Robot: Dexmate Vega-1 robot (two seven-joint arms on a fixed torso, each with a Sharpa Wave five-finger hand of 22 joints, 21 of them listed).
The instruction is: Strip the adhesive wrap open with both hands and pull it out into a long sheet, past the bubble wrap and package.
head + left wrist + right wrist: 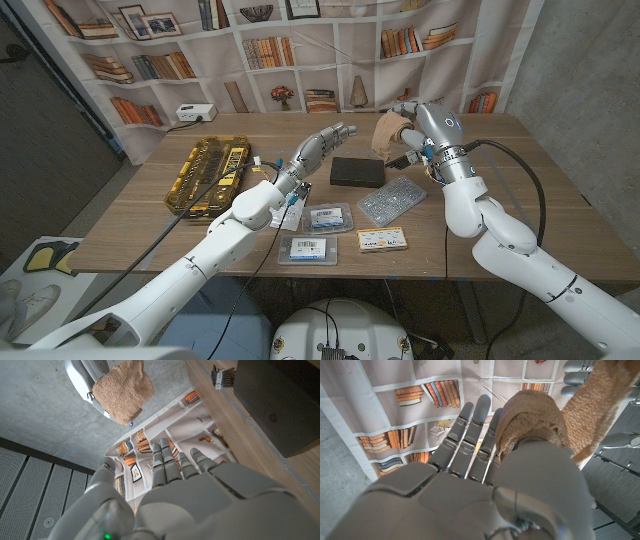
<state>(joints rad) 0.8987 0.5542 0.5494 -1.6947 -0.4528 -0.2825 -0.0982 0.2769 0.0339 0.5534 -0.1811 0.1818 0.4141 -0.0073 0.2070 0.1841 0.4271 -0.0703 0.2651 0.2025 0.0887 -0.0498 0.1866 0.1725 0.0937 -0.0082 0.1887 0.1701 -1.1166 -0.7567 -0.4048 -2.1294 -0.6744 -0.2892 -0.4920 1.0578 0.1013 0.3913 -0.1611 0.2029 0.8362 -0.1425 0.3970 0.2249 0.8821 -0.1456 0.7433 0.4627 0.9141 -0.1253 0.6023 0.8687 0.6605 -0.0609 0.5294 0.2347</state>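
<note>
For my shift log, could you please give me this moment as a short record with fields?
right robot hand: raised over the table's far side, holds the tan adhesive wrap roll
left robot hand: raised, fingers extended, holds nothing
wrap: loose tail hangs free
black box: on table between the hands
bubble wrap: near the box

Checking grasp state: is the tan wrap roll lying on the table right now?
No. The right hand holds the tan wrap roll up above the table, behind the black box.
</note>
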